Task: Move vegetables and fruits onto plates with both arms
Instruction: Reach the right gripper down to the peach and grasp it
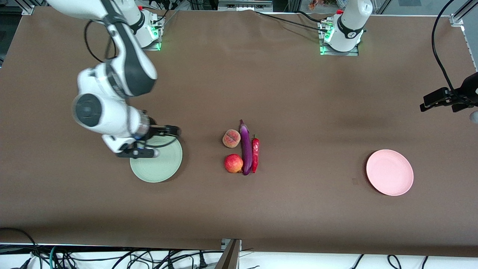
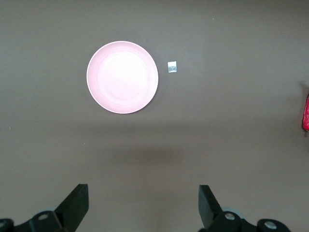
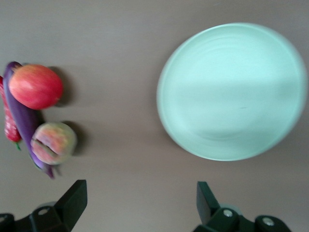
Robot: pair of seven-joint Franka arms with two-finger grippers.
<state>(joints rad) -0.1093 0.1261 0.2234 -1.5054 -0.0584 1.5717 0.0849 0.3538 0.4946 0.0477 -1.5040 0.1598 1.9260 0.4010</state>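
Right gripper (image 1: 154,141) hangs over the green plate (image 1: 164,170) at its edge toward the right arm's base, jaws wide and empty; produce sits in one tight cluster well apart from the green plate, toward the left arm's end; peach (image 1: 231,138) and red fruit (image 1: 233,163) lie on the cluster's green-plate side, red fruit nearer the camera; eggplant (image 1: 245,147) just beside them, long axis running toward the camera; chili (image 1: 255,154) parallel along it on the pink-plate side; pink plate (image 1: 390,172) well apart from cluster, empty; left gripper (image 2: 144,205) up near the table's end, jaws wide, empty; right arm looks nearer the fruits.
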